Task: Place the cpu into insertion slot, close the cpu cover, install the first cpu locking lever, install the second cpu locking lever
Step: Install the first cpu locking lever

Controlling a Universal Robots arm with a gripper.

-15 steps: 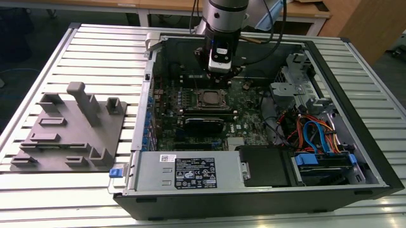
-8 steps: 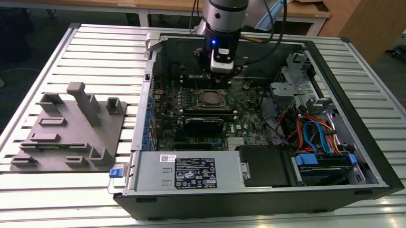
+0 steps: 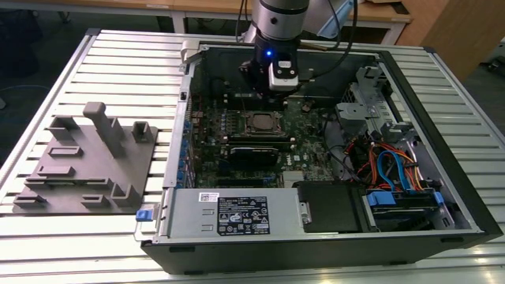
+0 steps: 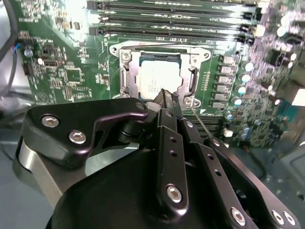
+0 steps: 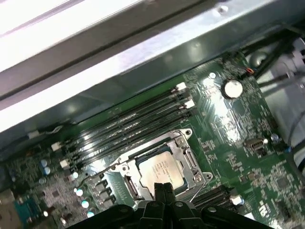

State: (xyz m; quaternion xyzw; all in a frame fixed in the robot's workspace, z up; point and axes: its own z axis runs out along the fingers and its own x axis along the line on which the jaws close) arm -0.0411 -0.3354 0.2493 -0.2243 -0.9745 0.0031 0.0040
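The cpu (image 4: 159, 80), a silver-grey square, lies flat in the insertion slot (image 4: 127, 82) on the green board, also seen as the cpu (image 5: 162, 168) in the first wrist view. The cpu cover (image 4: 157, 49) lies down around it, the chip top showing through its window. A thin wire locking lever (image 5: 93, 172) stands off from the socket's side. My gripper (image 4: 167, 95) is shut with nothing between its fingers, tips just above the socket's edge. In the exterior view the gripper (image 3: 270, 94) hangs over the slot (image 3: 259, 122) inside the open case.
Long black memory slots (image 4: 176, 21) run beside the socket. A black module (image 3: 254, 155) lies on the board nearer the case front. Case walls (image 3: 189, 77) surround the board, with cables and drive bays (image 3: 394, 171) on the exterior view's right. A grey fixture plate (image 3: 87, 165) sits outside.
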